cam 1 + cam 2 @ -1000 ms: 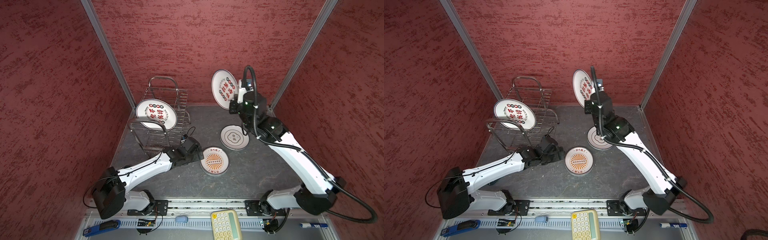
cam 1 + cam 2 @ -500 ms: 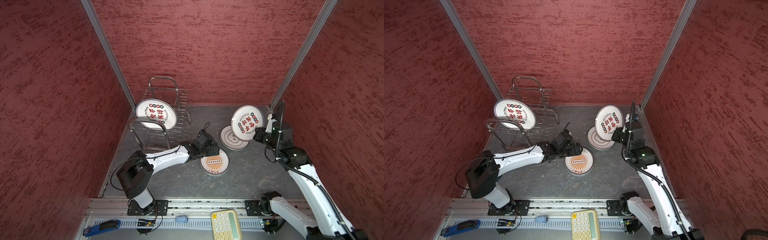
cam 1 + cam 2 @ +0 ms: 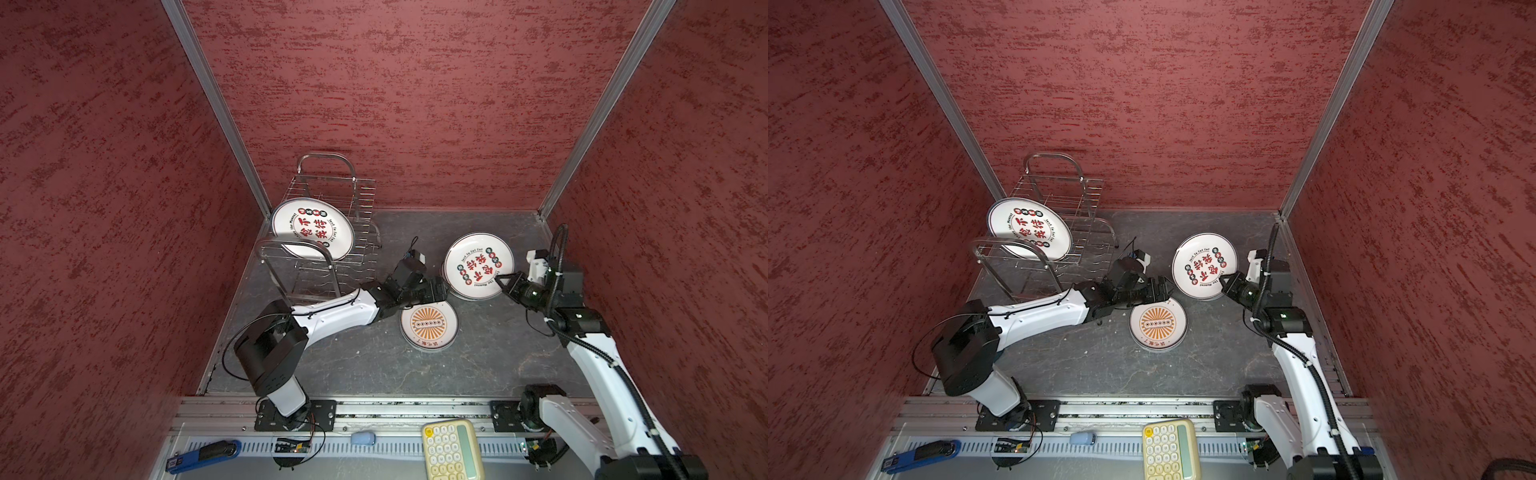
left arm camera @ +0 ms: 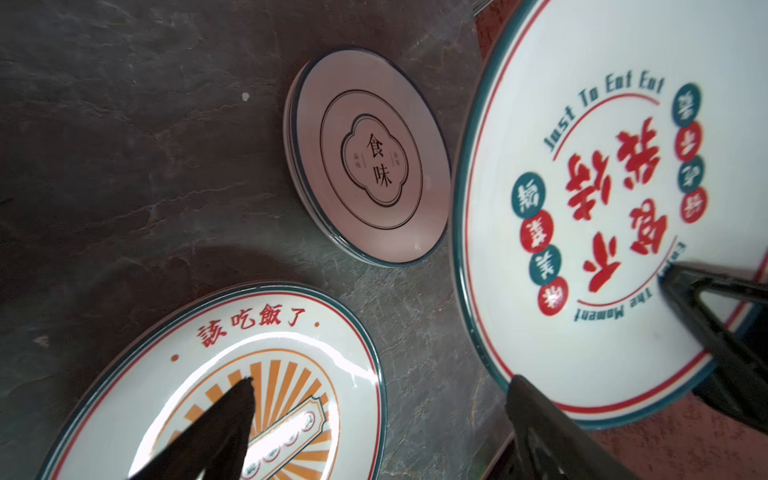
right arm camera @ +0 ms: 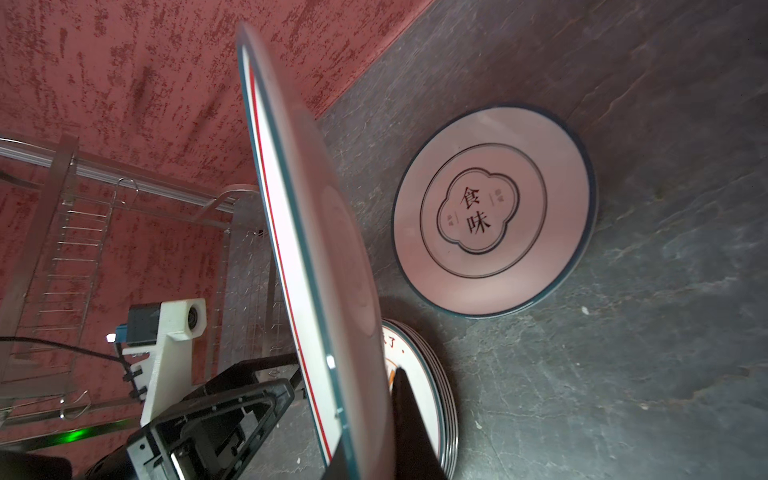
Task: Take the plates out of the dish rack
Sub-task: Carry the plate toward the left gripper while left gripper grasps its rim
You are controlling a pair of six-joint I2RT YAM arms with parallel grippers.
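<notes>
White right arm (image 3: 598,365) leans inward, pincer (image 3: 498,279) clamping a tilted plate (image 3: 473,259).

- Walls (image 3: 395,83): three, deep red, rough mottled plaster finish, enclosing the back and both sides.
- Corner posts (image 3: 216,108): slim silver metal strips at the two rear corners.
- Surface (image 3: 374,365): dark grey stone-look slab with pale veining.
- Front rail (image 3: 415,409): silver metal track along the near edge.
- Calculator (image 3: 451,451): pale yellow, lying at the front.
- Light: soft, even, from above.
</notes>
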